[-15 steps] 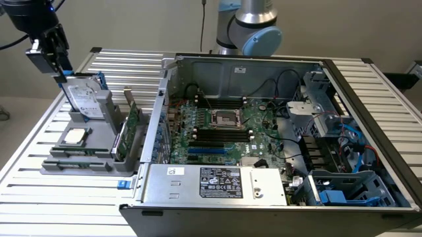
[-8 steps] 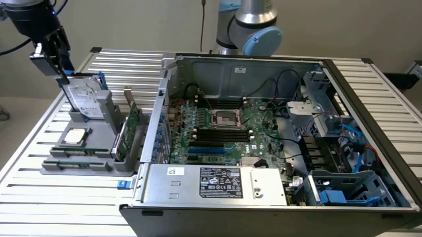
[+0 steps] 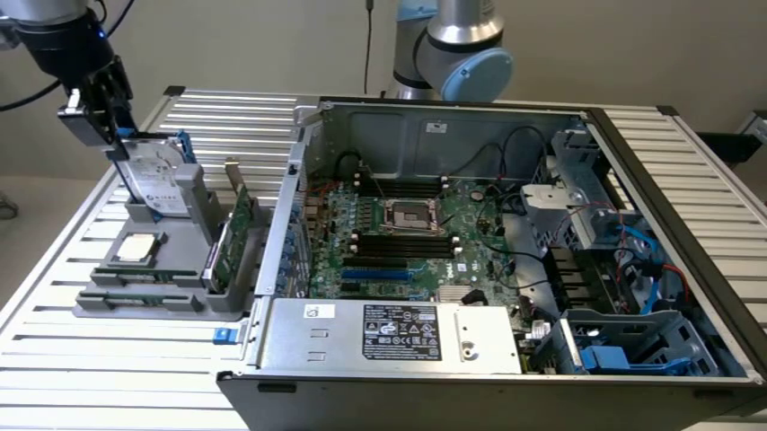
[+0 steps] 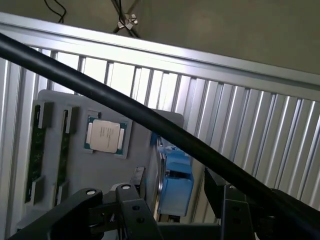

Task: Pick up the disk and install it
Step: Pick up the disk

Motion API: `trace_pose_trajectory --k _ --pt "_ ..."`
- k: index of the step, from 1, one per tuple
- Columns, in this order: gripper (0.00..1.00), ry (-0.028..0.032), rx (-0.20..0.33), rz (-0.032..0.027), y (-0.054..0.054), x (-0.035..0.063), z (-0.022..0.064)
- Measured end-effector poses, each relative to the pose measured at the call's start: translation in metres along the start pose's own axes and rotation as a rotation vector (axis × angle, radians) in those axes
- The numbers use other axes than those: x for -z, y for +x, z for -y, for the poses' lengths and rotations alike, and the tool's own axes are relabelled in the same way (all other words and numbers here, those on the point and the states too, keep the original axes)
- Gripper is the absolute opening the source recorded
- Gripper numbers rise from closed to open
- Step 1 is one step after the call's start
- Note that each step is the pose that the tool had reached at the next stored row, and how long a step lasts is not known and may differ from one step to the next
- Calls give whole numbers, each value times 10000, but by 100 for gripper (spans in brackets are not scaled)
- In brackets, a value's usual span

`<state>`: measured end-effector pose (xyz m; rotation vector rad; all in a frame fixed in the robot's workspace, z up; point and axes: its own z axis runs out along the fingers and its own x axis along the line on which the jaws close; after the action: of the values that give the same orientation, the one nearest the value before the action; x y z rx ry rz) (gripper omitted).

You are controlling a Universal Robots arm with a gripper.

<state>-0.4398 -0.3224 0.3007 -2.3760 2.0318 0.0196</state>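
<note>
Hangs at the exterior view's left with the gripper (image 3: 120, 144) spread wide and clamping nothing. Straddles the top edge of the disk (image 3: 158, 175), one finger to each side; in the wrist view, leaves a slim gap between the fingers (image 4: 139, 182) and the blue carrier (image 4: 177, 175). Finds the disk standing upright on edge at the far end of the grey holder (image 3: 168, 301), white label face showing, blue carrier rail along the edge turned toward the computer case (image 3: 455, 135). Sits with flat neighbours on the near side: the processor chip (image 3: 138, 247) lying in its pocket just in front, low memory sticks (image 4: 36, 150) slotted beyond it. Crowds more on the case side, with the green circuit card (image 3: 236, 224) upright along the holder's edge and the case's tall wall just beside that. Leaves bare slats of the table (image 3: 72, 359) at the exterior view's left of the holder. Opens upward across the case, with a blue drive cage (image 3: 623, 346) in its near corner at the exterior view's right. Crosses the wrist view with a black cable (image 4: 150, 120), close to the lens.
</note>
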Motion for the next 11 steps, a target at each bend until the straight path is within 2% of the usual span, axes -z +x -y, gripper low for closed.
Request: trace_pose_trajectory --k 4,11 --pt "60 11 -427 26 2 -37 0" --pt "60 34 -817 137 17 -94 -8"
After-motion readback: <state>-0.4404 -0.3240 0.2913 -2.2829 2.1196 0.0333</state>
